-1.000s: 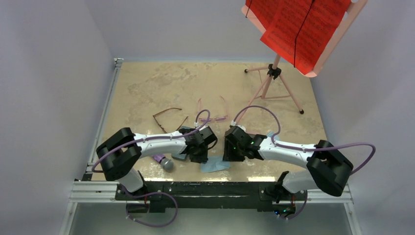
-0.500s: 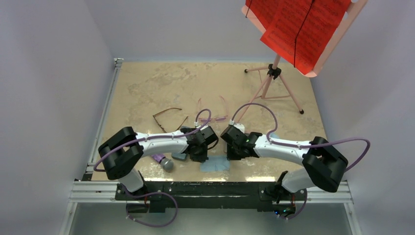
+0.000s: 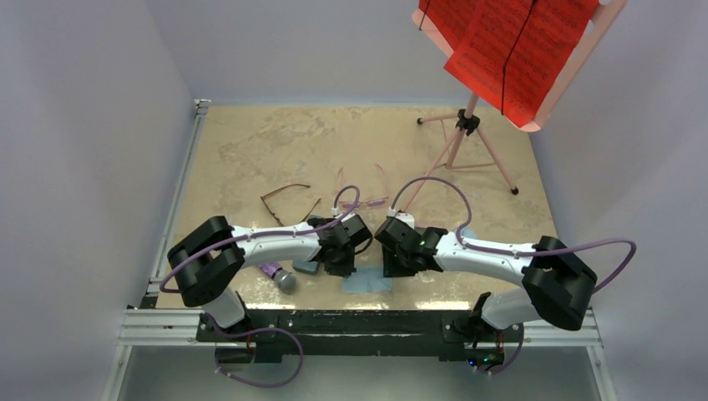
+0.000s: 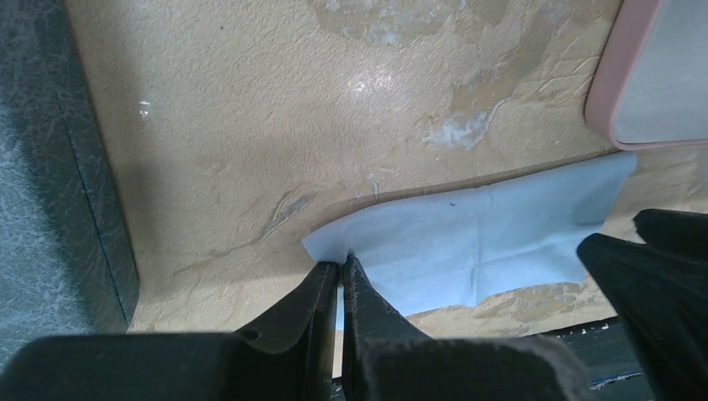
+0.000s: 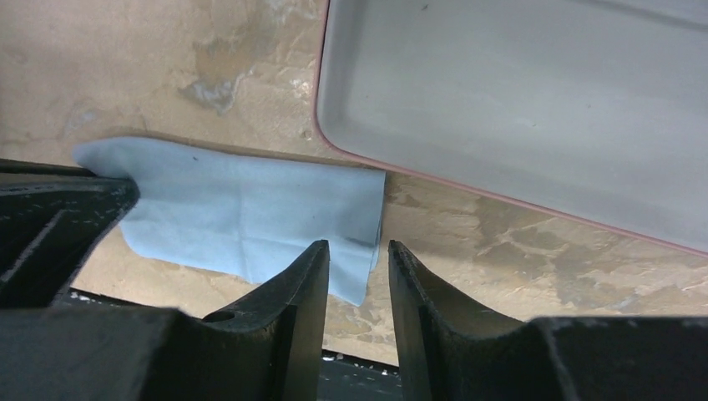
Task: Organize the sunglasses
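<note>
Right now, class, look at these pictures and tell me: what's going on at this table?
Both arms are busy with a blue cloth near the front edge of the table, not with the sunglasses. The left fingers are pinched shut on one corner of the cloth. The right fingers stand open around the opposite corner, beside an open pink case. The brown sunglasses and pink sunglasses lie untouched farther back.

I note: cloth [image 4: 476, 242] plain pale blue; table [image 3: 275, 142] mottled tan and cream; case [image 5: 518, 100] grey inside, pink rim; brown sunglasses [image 3: 288, 205] dark, plain; other sunglasses [image 3: 365, 201] translucent pink-purple.
</note>
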